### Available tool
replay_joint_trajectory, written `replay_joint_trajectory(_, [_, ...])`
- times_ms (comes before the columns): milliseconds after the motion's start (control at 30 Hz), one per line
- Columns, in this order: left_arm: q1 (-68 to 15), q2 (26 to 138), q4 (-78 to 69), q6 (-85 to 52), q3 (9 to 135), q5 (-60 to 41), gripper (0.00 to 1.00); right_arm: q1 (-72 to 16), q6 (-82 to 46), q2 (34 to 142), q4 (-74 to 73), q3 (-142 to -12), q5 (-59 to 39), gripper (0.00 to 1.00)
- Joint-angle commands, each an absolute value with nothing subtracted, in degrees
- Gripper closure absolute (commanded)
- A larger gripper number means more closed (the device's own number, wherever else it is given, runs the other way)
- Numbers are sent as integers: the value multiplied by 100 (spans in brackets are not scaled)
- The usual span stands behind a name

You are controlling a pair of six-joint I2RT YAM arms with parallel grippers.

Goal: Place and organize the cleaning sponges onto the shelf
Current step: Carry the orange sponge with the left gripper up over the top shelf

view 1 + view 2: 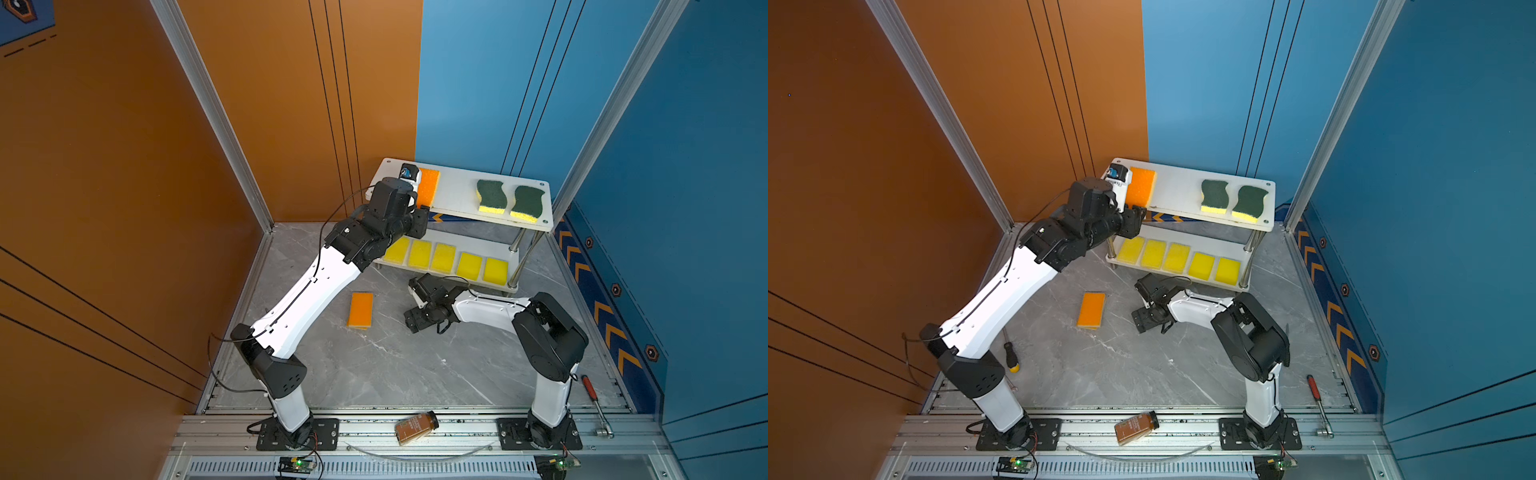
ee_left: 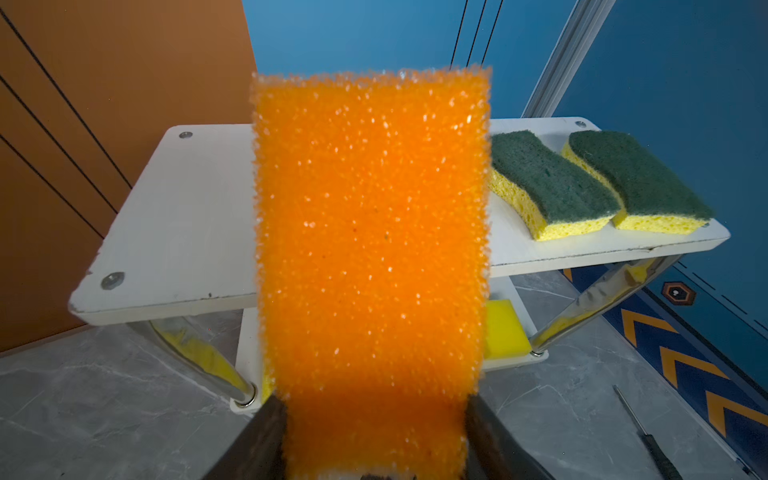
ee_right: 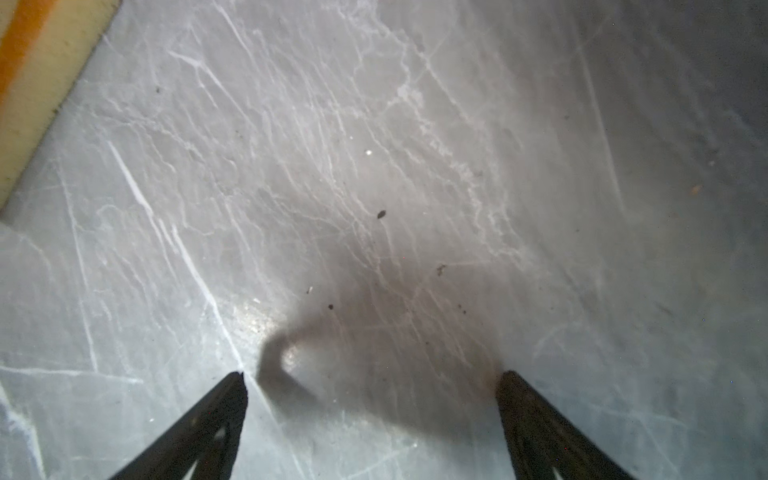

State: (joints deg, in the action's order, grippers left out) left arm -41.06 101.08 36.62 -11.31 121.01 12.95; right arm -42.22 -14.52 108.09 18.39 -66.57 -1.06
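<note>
Left tool (image 2: pixel 374 403) grips orange sponge (image 2: pixel 370 228) over shelf (image 2: pixel 174 216) top, left end: placing step. Next, probably: lower flat, release. Right tool (image 3: pixel 372 374) gapes empty.

Both top views were bright and sharp. The orange sponge (image 2: pixel 370 249) looked fuzzy-edged in the left wrist view; a soft shadow darkened the table (image 3: pixel 457 145) in the right.

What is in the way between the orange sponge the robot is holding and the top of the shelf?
Nothing visible. The left pincer holds the orange sponge at the bare left end of the top board; the green-topped sponges lie apart at its right end.
</note>
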Motion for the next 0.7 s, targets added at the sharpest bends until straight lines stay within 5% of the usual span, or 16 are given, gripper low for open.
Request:
replay_joint_trajectory(0, [-4201, 10404, 3691, -963, 12592, 1183, 43, -4281, -1485, 10785, 1972, -6380, -182, 7])
replay_joint_trajectory(667, [-4657, 12024, 3691, -870, 14488, 1695, 43, -4271, -1399, 10661, 1464, -5825, -567, 7])
